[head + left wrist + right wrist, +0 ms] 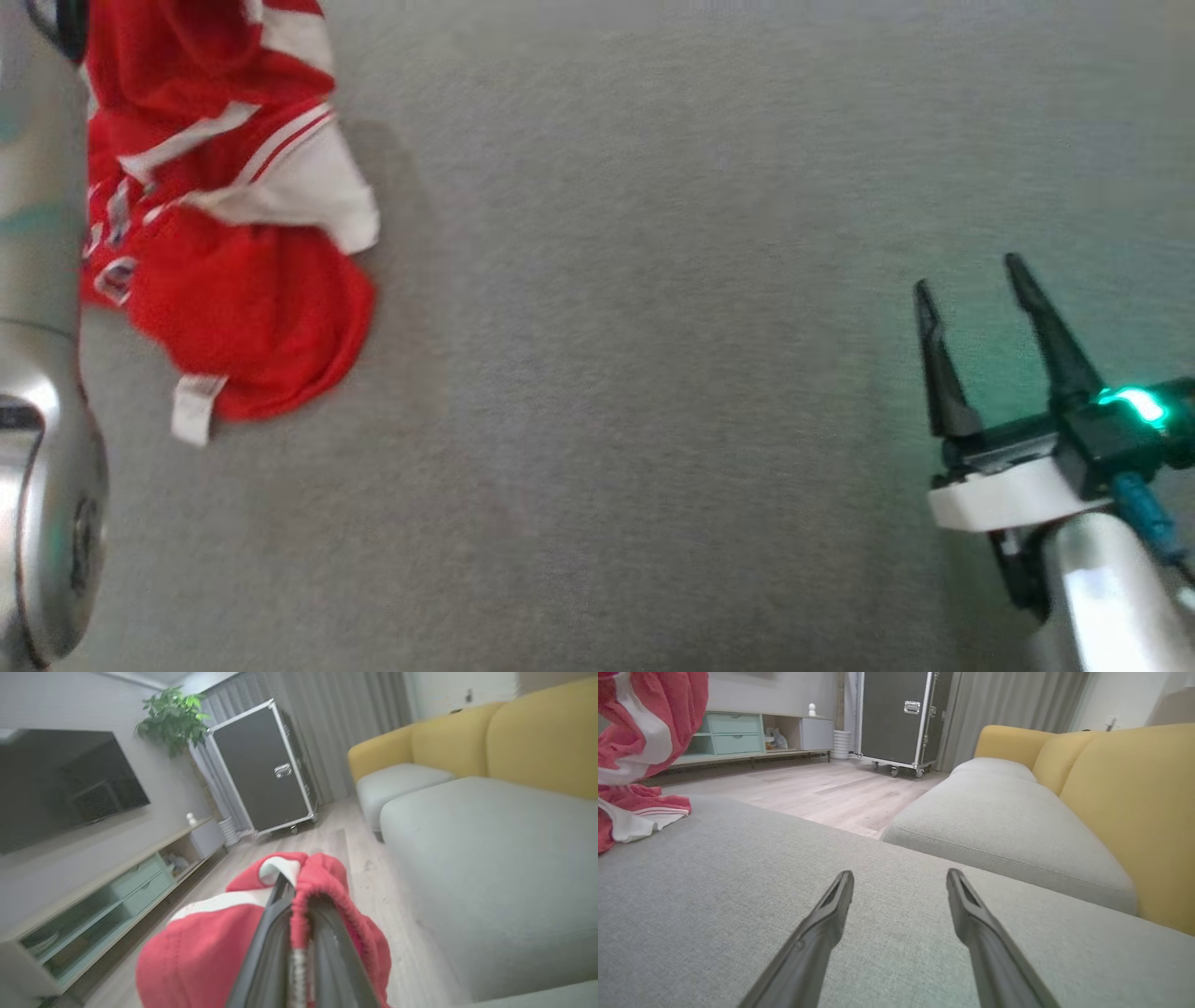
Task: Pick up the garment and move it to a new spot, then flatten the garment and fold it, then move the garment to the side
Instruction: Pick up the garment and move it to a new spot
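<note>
**Garment (233, 308) pinched in left tool (295, 905); right tool (969, 277) wide and empty**

Red with white bands and stripes, the garment sits bunched at ten o'clock in the head view. Its lower folds rest on the grey sofa seat (653, 373), and its upper part runs out of the frame at eleven o'clock. A small white label (193, 411) shows at its seven o'clock edge. In the right wrist view the same cloth appears at ten o'clock, partly draped from above and partly lying on the seat.

The left tool is clamped tight on a gathered red hem. In the left wrist view its two dark fingers close on the fabric squeezed between them, and the rest of the garment bulges around them toward seven o'clock. The silver left forearm (42, 373) runs along the nine o'clock edge of the head view, just beside the cloth.

The right tool sits at four o'clock in the head view, well apart from the garment. Its fingers are spread wide over bare grey upholstery with nothing between them. A green light (1134, 406) glows on its body.

Beyond the seat are a yellow backrest (1134, 812), a pale wooden floor (822, 788), a black metal-edged case (896, 714), a low cabinet (733, 732) with green drawers, grey curtains (1008, 704), a dark television (60, 779) and a potted plant (173, 714).
</note>
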Robot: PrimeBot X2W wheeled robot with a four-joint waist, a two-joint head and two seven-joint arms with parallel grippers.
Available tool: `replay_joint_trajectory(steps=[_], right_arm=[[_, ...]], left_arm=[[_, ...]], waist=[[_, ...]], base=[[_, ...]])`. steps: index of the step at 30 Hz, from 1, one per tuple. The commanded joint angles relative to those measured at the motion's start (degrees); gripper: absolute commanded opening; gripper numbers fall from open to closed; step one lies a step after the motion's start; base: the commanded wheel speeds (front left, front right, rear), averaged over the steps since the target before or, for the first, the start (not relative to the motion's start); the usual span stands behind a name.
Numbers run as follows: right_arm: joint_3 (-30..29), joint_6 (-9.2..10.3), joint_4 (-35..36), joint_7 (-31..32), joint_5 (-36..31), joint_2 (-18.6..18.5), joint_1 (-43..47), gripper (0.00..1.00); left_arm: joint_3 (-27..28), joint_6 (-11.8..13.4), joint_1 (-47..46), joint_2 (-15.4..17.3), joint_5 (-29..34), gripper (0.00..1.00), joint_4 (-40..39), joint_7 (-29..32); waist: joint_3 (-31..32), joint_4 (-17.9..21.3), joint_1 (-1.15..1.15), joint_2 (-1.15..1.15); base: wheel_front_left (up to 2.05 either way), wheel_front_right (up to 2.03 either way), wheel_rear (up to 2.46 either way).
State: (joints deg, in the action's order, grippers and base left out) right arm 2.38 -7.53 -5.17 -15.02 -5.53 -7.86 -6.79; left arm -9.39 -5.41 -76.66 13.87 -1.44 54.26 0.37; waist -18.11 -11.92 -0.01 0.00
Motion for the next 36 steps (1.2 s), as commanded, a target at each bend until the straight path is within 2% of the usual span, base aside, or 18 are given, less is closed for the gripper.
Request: replay_joint_trajectory(steps=[1,7,15,20,26,28,29,30,31,36], right_arm=[[1.7,0.04,1.3,0.0,0.4,0.5,-0.9,1.0],[4.4,0.04,1.3,0.0,0.4,3.0,-0.7,1.0],[5.3,0.04,1.6,0.0,1.4,4.7,0.7,1.0],[5.7,0.04,2.2,0.0,1.9,4.9,1.2,1.0],[6.2,0.04,2.2,0.0,2.7,5.0,0.7,1.0],[6.1,0.04,2.1,0.0,2.8,5.0,0.6,1.0],[6.1,0.04,2.0,0.0,2.8,5.0,0.5,1.0],[6.0,0.04,1.9,0.0,2.8,5.0,0.6,1.0],[5.8,0.04,1.8,0.0,2.7,5.0,0.7,1.0],[3.9,0.04,1.1,0.0,2.5,5.0,2.8,1.0]], left_arm=[[-0.2,-0.4,-3.4,1.8,0.4,0.0,-3.0,-0.1],[-4.1,-1.6,-4.9,-0.7,-0.1,0.0,-7.3,2.1],[-7.1,-2.0,-1.1,-6.0,-5.9,0.0,-12.5,1.6],[-9.2,-2.0,8.9,-7.7,-9.0,0.0,-13.2,-0.6],[-8.5,-1.1,26.6,-8.0,-12.1,0.0,-6.3,-7.6],[-8.3,-0.6,29.0,-8.1,-12.4,0.0,-4.5,-9.4],[-7.9,-0.1,31.2,-8.1,-12.9,0.25,-2.8,-11.1],[-7.8,0.2,33.0,-8.2,-13.1,0.96,-1.2,-12.4],[-7.5,0.5,34.5,-8.3,-13.4,1.0,0.2,-13.3],[-7.0,0.7,40.9,-9.8,-15.0,1.0,1.5,-15.3]], waist=[[5.3,6.1,0.01,0.0],[9.9,15.2,0.01,0.0],[11.9,24.8,0.01,0.0],[10.5,27.9,0.01,0.0],[7.9,29.6,0.01,0.0],[7.6,29.6,0.01,0.0],[7.4,29.5,0.01,0.0],[7.2,29.3,0.01,0.0],[7.1,28.9,0.01,0.0],[9.3,25.4,0.01,0.0]], base=[[0.0,0.0,0.0],[0.0,0.0,0.0],[0.0,0.0,0.0],[0.0,0.0,0.0],[0.0,0.0,0.0],[0.0,0.0,0.0],[0.0,0.0,0.0],[0.0,0.0,0.0],[0.0,0.0,0.0],[0.0,0.0,0.0]])
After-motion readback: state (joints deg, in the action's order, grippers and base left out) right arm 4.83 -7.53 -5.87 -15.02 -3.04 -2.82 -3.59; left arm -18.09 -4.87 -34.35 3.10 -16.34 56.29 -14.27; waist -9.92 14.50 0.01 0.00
